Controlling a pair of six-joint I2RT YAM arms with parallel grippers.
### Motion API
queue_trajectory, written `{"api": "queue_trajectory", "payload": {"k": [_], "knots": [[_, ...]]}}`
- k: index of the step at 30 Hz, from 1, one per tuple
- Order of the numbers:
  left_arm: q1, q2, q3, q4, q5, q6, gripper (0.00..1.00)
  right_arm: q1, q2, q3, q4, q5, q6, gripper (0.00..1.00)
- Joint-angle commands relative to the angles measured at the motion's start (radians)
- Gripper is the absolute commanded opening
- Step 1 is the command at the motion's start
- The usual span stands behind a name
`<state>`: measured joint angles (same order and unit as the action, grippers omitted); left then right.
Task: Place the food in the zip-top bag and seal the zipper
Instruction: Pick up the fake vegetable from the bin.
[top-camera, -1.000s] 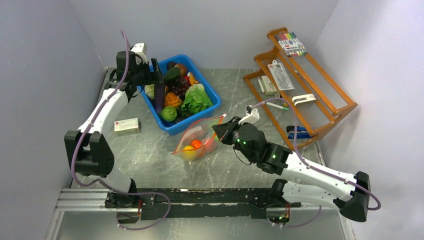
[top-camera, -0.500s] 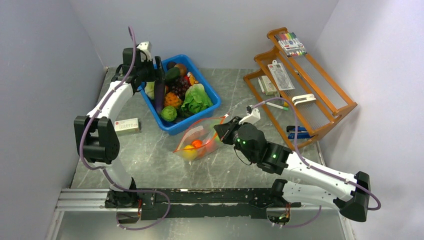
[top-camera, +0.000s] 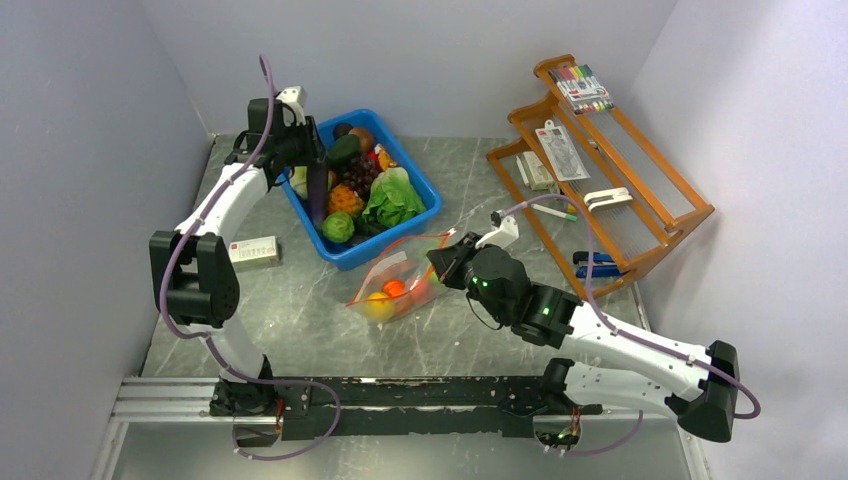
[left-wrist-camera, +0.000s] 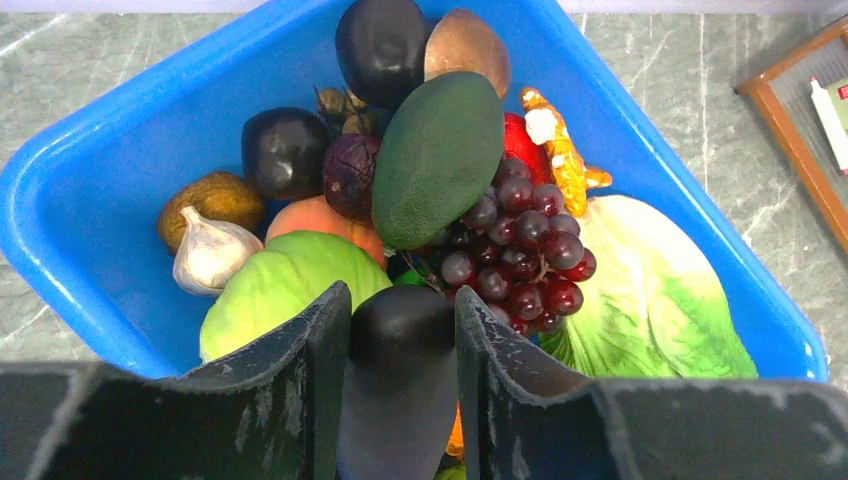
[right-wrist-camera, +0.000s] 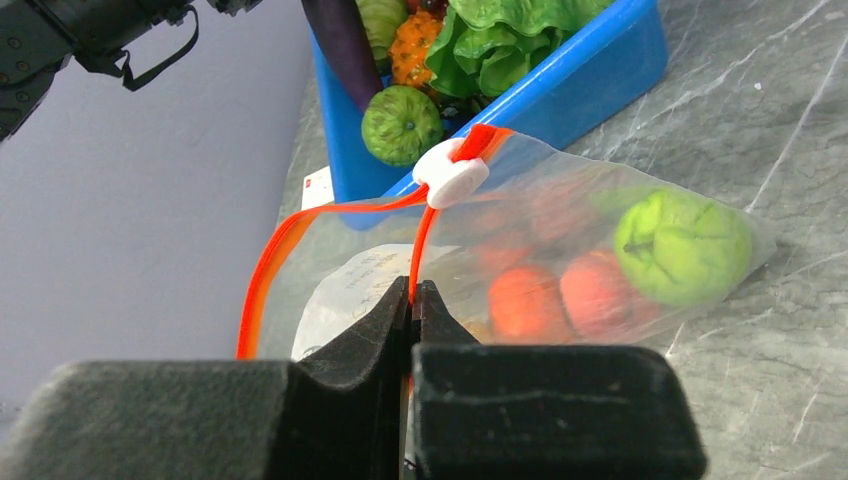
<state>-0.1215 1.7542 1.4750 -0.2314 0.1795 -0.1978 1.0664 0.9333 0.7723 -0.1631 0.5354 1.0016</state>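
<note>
Left gripper (left-wrist-camera: 400, 300): your two dark fingers (left-wrist-camera: 300, 380) press against either side of the eggplant (left-wrist-camera: 395, 400), above the back-left part of the blue bin (left-wrist-camera: 90, 180).
Eggplant: dark purple and long, standing upright. Its rounded top sits between your fingertips, and from above its body reaches down along the bin's left side.
Right gripper (right-wrist-camera: 412, 295): your jaws are together, pinching the zipper (right-wrist-camera: 270, 260) at the bag's mouth.
Zip-top bag (right-wrist-camera: 560, 200): it lies on the table (top-camera: 300, 300) just in front of the bin, between your two arms. One edge of its mouth is lifted in your right gripper.
Zipper state: the red-orange strip runs as two separate lines, so the mouth gapes unsealed. The white slider (right-wrist-camera: 452, 170) sits at the far end, close to the bin wall.
Food in the bag: you have a green ball (right-wrist-camera: 683, 245) and orange-red pieces (right-wrist-camera: 600, 290) inside, plus a yellow piece (top-camera: 378, 303) that shows from above.
Food in the bin: grapes (left-wrist-camera: 520, 250), a dark green fruit (left-wrist-camera: 440, 155), lettuce (left-wrist-camera: 650, 290), a garlic bulb (left-wrist-camera: 208, 255) and a small green ball (right-wrist-camera: 400, 125) at the corner nearest the bag.
Elsewhere: a wooden rack (top-camera: 600, 150) stands at the far right of the table, and a small white box (top-camera: 252, 250) lies left of the bin.
</note>
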Motion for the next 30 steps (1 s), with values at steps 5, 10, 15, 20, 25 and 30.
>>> {"api": "queue_trajectory", "payload": {"k": [5, 10, 15, 20, 25, 30], "knots": [[-0.007, -0.037, 0.012, -0.009, 0.020, 0.003, 0.24, 0.000, -0.008, 0.019, 0.005, 0.025, 0.008, 0.00], [-0.012, -0.076, 0.021, -0.035, -0.005, 0.008, 0.25, 0.000, -0.007, 0.021, 0.002, 0.025, 0.006, 0.00], [-0.012, -0.092, -0.014, -0.034, -0.025, 0.014, 0.53, 0.000, -0.012, 0.015, 0.009, 0.022, 0.005, 0.00], [-0.012, -0.048, -0.017, -0.038, -0.005, 0.010, 0.58, 0.000, -0.015, 0.013, 0.013, 0.019, 0.003, 0.00], [-0.012, 0.004, 0.016, -0.071, -0.020, 0.017, 0.65, 0.000, -0.022, 0.022, 0.005, 0.025, -0.003, 0.00], [-0.012, 0.017, 0.034, -0.062, 0.030, 0.027, 0.42, 0.000, -0.034, 0.015, 0.008, 0.034, -0.004, 0.00]]}}
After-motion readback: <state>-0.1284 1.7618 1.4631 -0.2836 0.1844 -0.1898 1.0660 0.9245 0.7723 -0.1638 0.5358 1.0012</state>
